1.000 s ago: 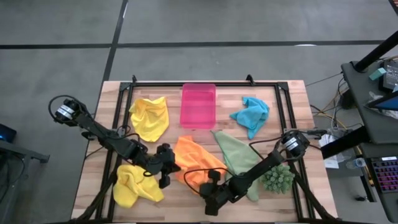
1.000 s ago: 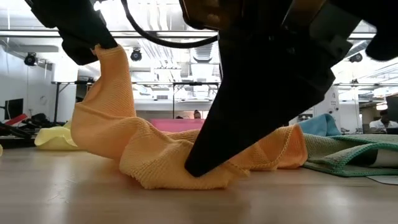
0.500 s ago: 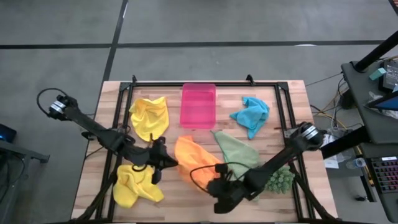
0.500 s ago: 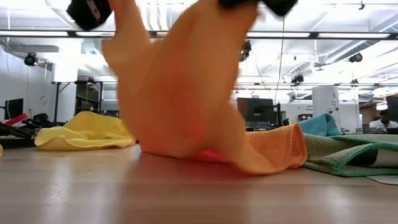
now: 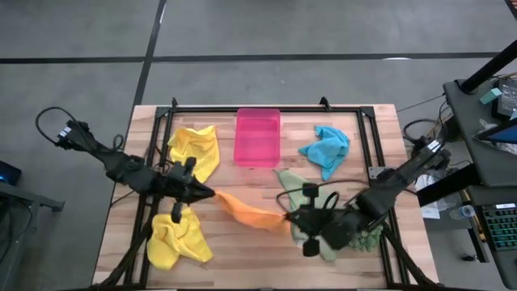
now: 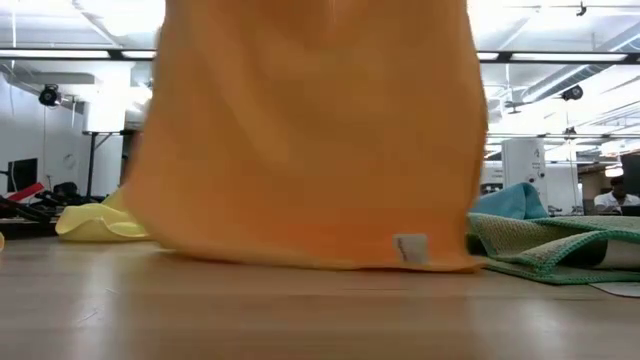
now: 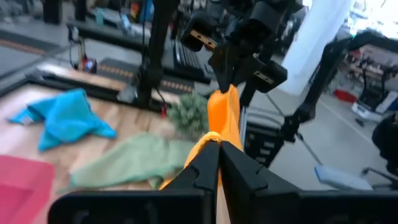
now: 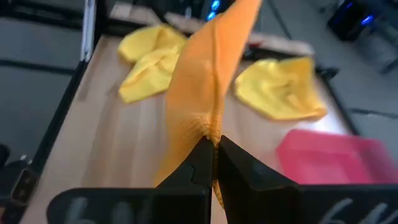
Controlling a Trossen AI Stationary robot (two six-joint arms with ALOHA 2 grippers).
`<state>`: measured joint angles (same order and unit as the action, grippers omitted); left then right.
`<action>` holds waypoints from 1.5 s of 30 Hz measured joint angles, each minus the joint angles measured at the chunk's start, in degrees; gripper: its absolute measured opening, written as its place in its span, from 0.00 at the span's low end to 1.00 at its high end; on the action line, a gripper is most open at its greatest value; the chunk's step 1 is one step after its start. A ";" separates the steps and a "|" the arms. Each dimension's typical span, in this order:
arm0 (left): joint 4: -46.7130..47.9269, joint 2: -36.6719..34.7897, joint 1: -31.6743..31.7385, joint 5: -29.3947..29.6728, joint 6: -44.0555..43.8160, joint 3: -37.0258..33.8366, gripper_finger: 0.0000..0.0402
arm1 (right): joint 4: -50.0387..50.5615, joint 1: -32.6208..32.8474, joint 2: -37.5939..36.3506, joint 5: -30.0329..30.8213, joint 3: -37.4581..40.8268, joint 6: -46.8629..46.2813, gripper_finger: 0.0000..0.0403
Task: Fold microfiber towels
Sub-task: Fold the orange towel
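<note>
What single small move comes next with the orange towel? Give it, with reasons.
Probably lower both arms together to lay the orange towel flat on the table. The left gripper and right gripper each pinch a corner, stretching it between them, its lower edge near the wood.

Even, bright overhead light on the tabletop (image 5: 371,121) in the high view; shadows soft and short. Low view backlit by ceiling strip lights (image 6: 560,57), glare washing out the upper room; orange towel (image 6: 310,130) close to lens, soft and smeared. Both wrist views motion-blurred, backgrounds out of focus, bright patch at far window side.
</note>
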<state>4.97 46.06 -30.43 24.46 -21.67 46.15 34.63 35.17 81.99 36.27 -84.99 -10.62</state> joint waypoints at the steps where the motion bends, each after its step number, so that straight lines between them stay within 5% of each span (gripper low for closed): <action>1: -0.04 -1.00 0.02 0.44 0.33 0.06 0.00 | 0.26 -0.27 -1.06 1.20 0.00 1.19 0.02; 15: 3.42 -11.26 0.11 13.85 3.27 -0.13 0.00 | 0.08 -13.11 -8.41 3.52 0.01 17.77 0.02; 24: 3.45 -12.55 0.04 13.22 9.44 -0.10 0.00 | -0.60 -16.50 -8.89 0.14 -2.72 25.03 0.02; 32: 6.21 -10.56 0.03 0.46 -3.91 -3.83 0.00 | 8.03 -15.95 -6.06 -21.54 -2.60 14.43 0.02; 37: 6.69 -5.17 -0.07 -10.91 -13.61 -6.68 0.00 | 9.26 -13.43 -0.69 -30.12 -2.51 11.37 0.02; 45: 6.23 8.26 -2.18 -25.89 -27.35 -9.90 0.00 | 7.78 -8.29 10.06 -32.28 -2.49 7.00 0.02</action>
<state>11.20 54.32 -32.61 -1.43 -49.02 36.25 42.41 26.88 92.05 3.99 -87.48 -3.63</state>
